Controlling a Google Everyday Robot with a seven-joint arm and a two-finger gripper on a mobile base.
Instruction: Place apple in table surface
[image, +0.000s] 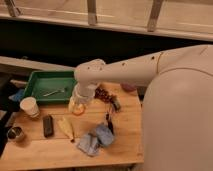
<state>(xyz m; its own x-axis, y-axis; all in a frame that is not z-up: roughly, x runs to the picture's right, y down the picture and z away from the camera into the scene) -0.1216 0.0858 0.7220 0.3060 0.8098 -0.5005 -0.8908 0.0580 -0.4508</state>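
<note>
Camera view: the white arm reaches in from the right, wrist bent down at centre-left. The gripper (76, 104) is well above the table surface (127, 132) beside the green tray (42, 82). I cannot tell whether it is clamped or loose.

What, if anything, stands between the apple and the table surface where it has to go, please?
Nothing visible does. The gripper is well above the table surface just in front of the green tray. The grape cluster lies off to one side.
</note>
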